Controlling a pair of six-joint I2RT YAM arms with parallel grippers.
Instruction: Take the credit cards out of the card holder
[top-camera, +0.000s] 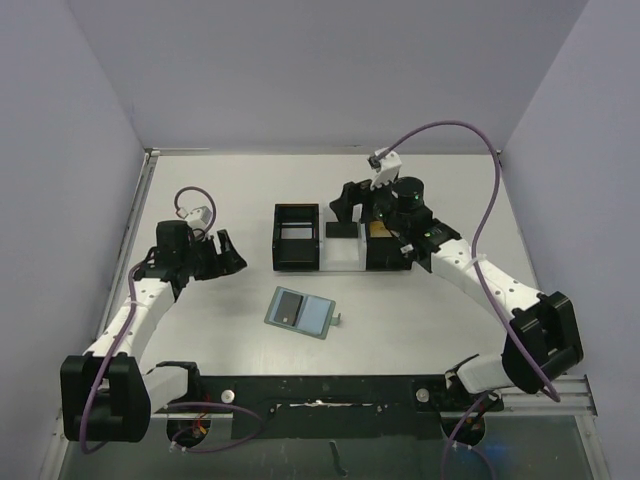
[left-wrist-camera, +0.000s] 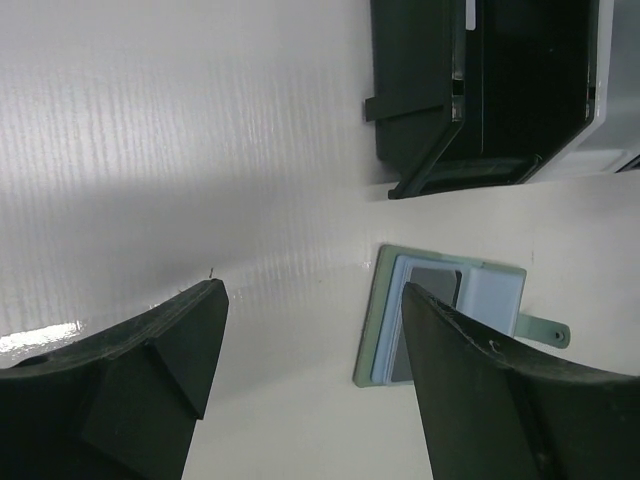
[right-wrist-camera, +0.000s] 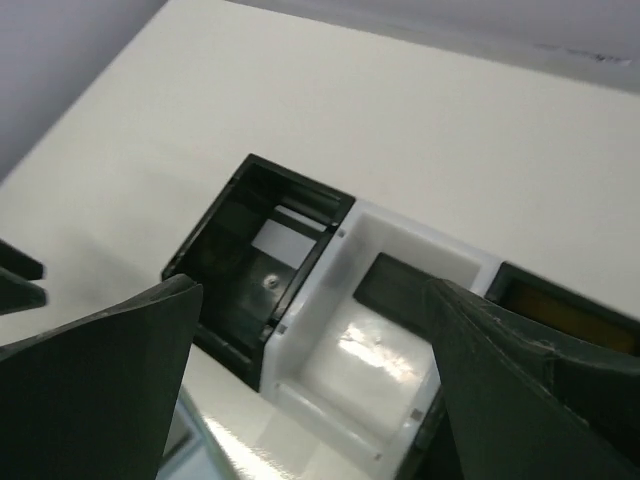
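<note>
The card holder (top-camera: 312, 316) lies open on the table in front of the boxes, with a dark card (top-camera: 288, 307) in its left pocket. It also shows in the left wrist view (left-wrist-camera: 490, 295) with that card (left-wrist-camera: 437, 284). A black card (top-camera: 343, 229) lies in the white box (top-camera: 343, 262), and a gold-orange card (top-camera: 378, 229) lies in the right black box (top-camera: 388, 258). My right gripper (top-camera: 357, 213) hangs open and empty above the white box (right-wrist-camera: 300, 300); its view shows the black card (right-wrist-camera: 392, 288) and the gold-orange card (right-wrist-camera: 565, 305). My left gripper (top-camera: 226, 252) is open and empty, left of the holder.
A second black box (top-camera: 297, 238) stands left of the white one, and a pale rectangle (right-wrist-camera: 280, 240) shows on its floor. The three boxes form a row mid-table. Grey walls close in the table at the left, right and back.
</note>
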